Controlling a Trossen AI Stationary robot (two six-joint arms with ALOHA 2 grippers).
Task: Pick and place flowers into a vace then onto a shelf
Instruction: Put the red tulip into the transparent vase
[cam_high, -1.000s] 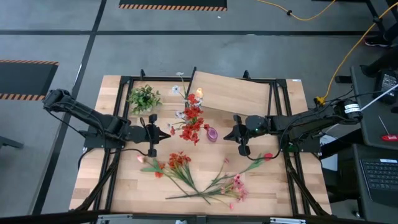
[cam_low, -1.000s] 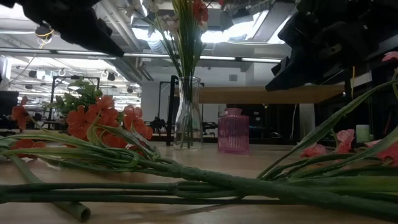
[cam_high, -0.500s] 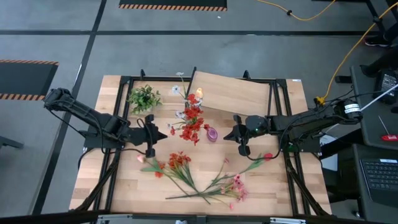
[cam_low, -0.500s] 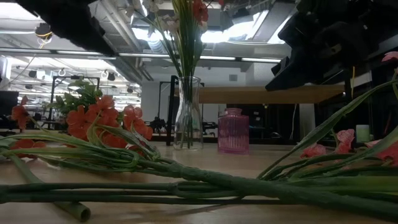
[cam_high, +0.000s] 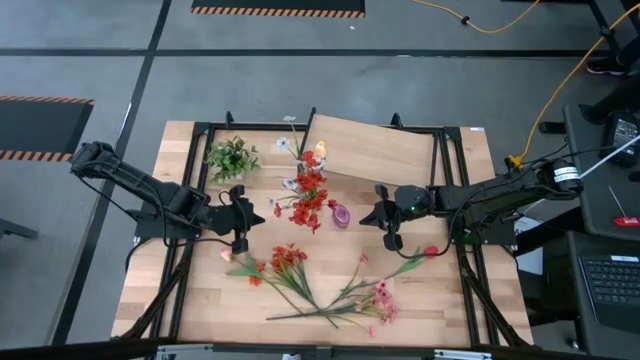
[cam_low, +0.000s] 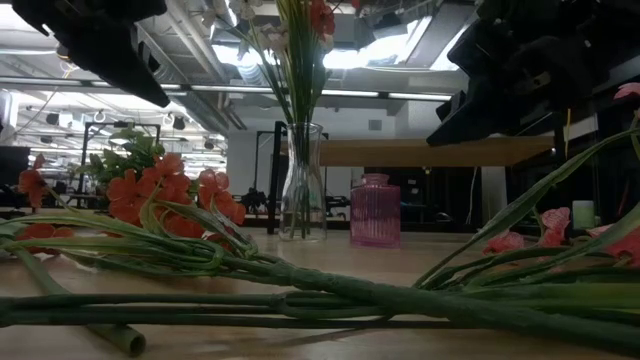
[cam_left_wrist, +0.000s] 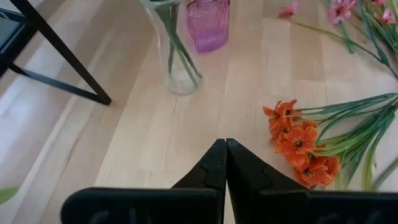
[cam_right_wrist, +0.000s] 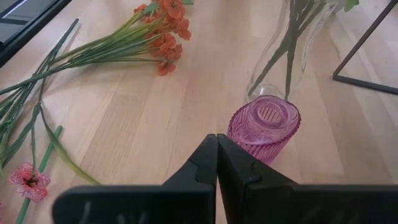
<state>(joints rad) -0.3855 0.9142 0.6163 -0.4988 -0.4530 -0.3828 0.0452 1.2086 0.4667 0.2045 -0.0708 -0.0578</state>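
A clear glass vase (cam_high: 303, 192) stands upright mid-table and holds several red and white flowers; it also shows in the low view (cam_low: 302, 185). More flowers lie loose on the near half of the table: an orange bunch (cam_high: 284, 262) and pink stems (cam_high: 376, 297). The shelf (cam_high: 377, 150) stands on black legs at the far side. My left gripper (cam_high: 262, 214) hovers shut left of the vase, above the table (cam_left_wrist: 224, 142). My right gripper (cam_high: 364, 214) hovers shut right of a small pink ribbed vase (cam_right_wrist: 263, 127).
A green leafy tuft (cam_high: 232, 157) sits at the far left. The pink ribbed vase (cam_high: 341, 215) stands just right of the glass vase. Black frame rails (cam_high: 197, 180) run along both sides of the table. Bare wood lies between the left gripper and the orange bunch (cam_left_wrist: 297, 144).
My left gripper has drawn back a little toward the table's left edge, away from the glass vase, and stayed shut. The right arm, the vases and the flowers have kept still.
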